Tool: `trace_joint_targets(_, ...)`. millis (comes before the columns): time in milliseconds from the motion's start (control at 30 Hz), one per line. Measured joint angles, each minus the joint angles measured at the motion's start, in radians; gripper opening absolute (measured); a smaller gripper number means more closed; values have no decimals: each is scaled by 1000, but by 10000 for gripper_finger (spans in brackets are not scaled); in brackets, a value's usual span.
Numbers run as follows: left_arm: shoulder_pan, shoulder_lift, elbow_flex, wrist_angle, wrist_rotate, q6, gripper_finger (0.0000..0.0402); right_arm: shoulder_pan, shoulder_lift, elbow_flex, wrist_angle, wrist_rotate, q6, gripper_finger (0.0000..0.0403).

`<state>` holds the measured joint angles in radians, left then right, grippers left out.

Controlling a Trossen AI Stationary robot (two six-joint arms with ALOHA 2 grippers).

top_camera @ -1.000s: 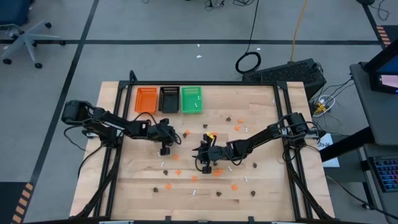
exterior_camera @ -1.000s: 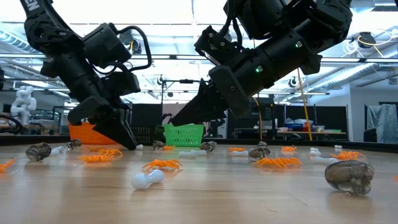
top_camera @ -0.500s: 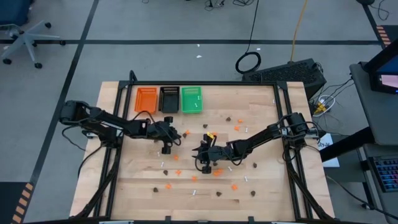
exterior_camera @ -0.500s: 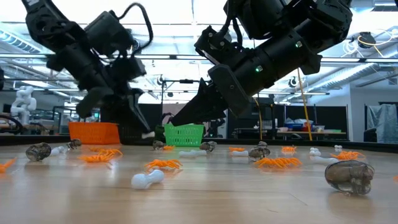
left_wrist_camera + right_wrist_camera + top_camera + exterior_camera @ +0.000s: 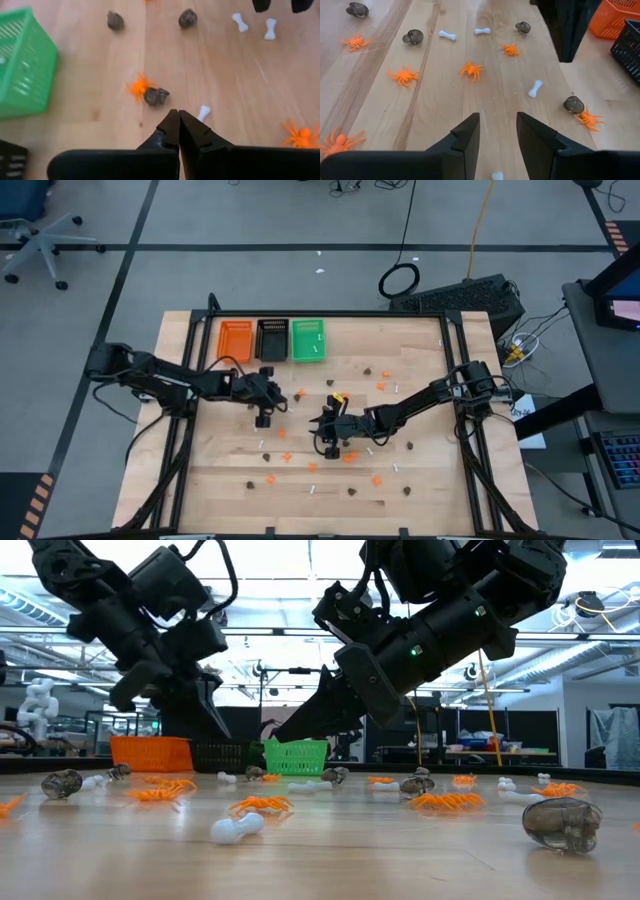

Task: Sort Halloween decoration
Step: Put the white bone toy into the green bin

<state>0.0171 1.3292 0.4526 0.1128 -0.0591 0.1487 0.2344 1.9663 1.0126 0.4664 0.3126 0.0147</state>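
Since the earlier frame, left gripper [image 5: 205, 705] has lifted off the table, fingers pinched shut on nothing. Its wrist view alone shows a white bone [image 5: 203, 112] just beyond the fingertips. Right gripper [image 5: 331, 442] hangs narrowly parted, empty, over scattered orange spiders [image 5: 470, 69].

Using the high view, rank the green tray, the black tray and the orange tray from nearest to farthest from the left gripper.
Measured from the left gripper, shut above the table's left half:
1. Black tray, middle of the row at the table's far edge, almost directly beyond the gripper.
2. Green tray, at the row's right end.
3. Orange tray, at the row's left end.
Green and orange are nearly tied.
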Motion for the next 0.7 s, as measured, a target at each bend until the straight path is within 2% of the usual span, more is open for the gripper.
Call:
trace_joint_targets(200, -25, -1, -16, 8, 17, -55, 20, 0, 0, 0, 1, 0, 8, 114)
trace_joint_targets(367, -43, 7, -17, 24, 18, -142, 87, 0, 0, 0, 1, 0, 11, 114)
trace_joint_targets(433, -61, 16, -17, 34, 15, -139, 117, 0, 0, 0, 1, 0, 11, 114)
trace_joint_targets(533, -77, 42, -17, 53, -44, -104, 151, 0, 0, 0, 1, 0, 10, 114)
trace_joint_targets(633, -78, 79, -17, 76, -57, -54, 162, 0, 0, 0, 2, 0, 9, 114)
trace_joint_targets(700, -69, 103, -17, 106, -25, -29, 163, 0, 0, 0, 2, 0, 8, 114)
